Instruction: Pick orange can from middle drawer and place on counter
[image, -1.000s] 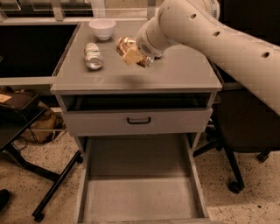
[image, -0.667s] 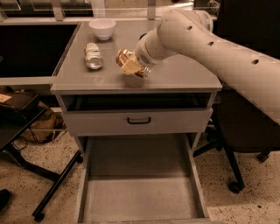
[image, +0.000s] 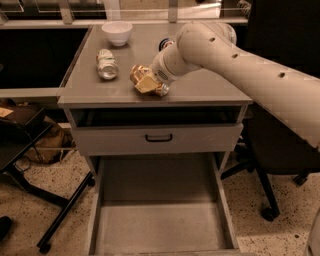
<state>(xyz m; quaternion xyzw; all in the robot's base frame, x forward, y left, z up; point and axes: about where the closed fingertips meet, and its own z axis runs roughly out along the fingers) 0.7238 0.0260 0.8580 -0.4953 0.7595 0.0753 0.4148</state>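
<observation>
Found the gripper (image: 151, 84) at centre frame, low over the front part of the counter (image: 210, 90), opening around the orange can (image: 137, 73). Could not tell whether the tilted can touched the surface. Saw the middle drawer (image: 160, 225) pulled open at the bottom of the frame. Noted a silver-white can (image: 106, 64) lying left of the orange can, apart from it, and a white bowl (image: 117, 32) further up the frame.

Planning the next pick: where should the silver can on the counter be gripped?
Grip the silver can across its middle, from above: it lies on its side on the counter, end facing the camera. The gripper, beside it, is releasing the orange can.
</observation>
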